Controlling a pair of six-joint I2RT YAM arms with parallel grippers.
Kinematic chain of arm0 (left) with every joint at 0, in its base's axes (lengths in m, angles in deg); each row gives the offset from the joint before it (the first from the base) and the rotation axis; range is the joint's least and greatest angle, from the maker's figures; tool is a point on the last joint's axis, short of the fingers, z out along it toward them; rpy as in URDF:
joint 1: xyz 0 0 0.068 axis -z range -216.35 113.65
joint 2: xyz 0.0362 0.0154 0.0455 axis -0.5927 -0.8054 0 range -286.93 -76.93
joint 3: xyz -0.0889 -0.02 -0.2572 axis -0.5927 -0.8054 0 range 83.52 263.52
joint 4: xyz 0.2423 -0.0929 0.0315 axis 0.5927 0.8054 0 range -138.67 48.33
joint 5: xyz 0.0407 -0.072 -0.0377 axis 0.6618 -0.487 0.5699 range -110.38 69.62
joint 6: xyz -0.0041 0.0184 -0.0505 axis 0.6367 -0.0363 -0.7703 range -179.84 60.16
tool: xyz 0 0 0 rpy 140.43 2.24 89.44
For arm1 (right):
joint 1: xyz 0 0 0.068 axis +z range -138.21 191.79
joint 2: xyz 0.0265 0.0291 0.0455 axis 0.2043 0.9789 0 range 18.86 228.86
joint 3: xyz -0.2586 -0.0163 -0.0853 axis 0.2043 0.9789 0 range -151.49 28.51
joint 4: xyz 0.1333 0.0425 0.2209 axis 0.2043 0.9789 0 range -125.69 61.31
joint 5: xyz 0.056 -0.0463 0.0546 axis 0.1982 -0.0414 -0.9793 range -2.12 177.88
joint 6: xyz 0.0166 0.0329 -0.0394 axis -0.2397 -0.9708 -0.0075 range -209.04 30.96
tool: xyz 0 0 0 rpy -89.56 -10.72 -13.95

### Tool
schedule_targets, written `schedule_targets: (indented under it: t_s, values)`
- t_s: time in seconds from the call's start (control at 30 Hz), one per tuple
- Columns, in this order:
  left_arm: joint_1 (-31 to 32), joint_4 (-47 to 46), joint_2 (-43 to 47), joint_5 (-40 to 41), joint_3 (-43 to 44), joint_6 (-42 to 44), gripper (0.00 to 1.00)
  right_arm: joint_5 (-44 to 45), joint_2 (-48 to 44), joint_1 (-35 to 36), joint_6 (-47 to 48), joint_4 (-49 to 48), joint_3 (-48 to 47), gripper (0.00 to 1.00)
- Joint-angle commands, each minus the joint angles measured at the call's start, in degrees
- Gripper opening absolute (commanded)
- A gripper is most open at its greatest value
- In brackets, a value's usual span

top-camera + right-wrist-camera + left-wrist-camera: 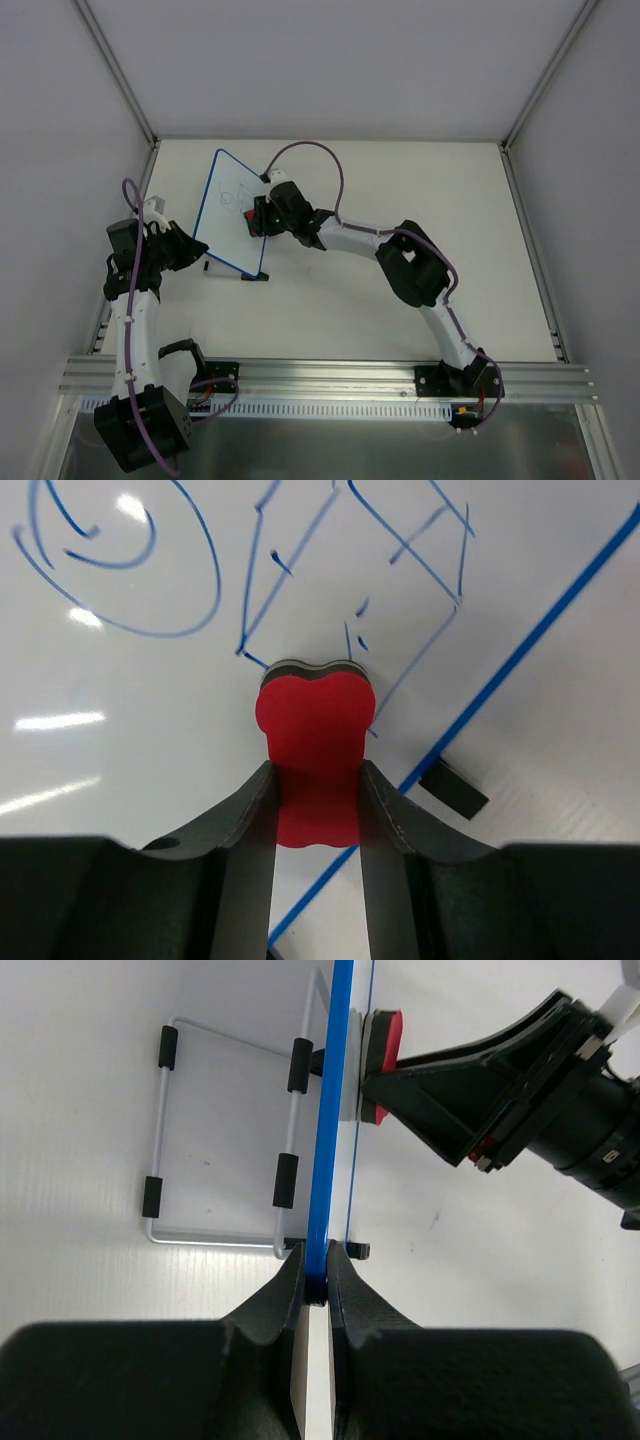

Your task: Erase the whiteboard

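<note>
At the left of the white desk (400, 190), the left arm's black pincer (315, 1260) is clamped on the left edge of the small white rectangular whiteboard with a thin blue rim (228, 205). The board stands tilted on a thin wire prop (286, 1180) at the desk's far left. To the right, the right pincer (315, 770) grips a red bone-shaped eraser (315, 715) (its pad against the board's face), just near blue marker doodles (130, 590).
</note>
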State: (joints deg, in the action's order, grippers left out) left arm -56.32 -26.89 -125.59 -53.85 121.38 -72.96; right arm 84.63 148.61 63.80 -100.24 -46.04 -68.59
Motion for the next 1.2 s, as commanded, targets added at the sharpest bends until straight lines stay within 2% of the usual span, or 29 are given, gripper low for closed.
schedule_targets:
  t_s: [0.0,0.23,0.37,0.93,1.03,1.17]
  values:
    - [0.81,4.41,-0.03,-0.54,-0.78,5.04,0.00,-0.80,-0.37,4.15,-1.10,2.37,6.54,0.00]
    - [0.81,4.41,-0.38,0.07,-0.51,5.30,0.00,-0.36,-4.59,8.80,-4.96,-7.21,17.89,0.00]
    - [0.81,4.41,-0.99,0.60,0.01,5.83,0.00,0.08,-6.35,11.00,-6.55,-11.44,21.33,0.00]
    - [0.81,4.50,0.41,-0.80,-0.51,5.74,0.00,-4.84,-7.06,14.35,-1.90,-8.02,12.29,0.00]
    - [0.89,4.50,0.41,-0.80,-0.51,5.65,0.00,-5.37,-8.02,14.44,-1.46,-8.11,11.85,0.00]
    - [0.72,4.50,0.59,-0.37,-0.51,5.39,0.00,-3.17,-12.57,13.91,-0.14,-8.02,15.96,0.00]
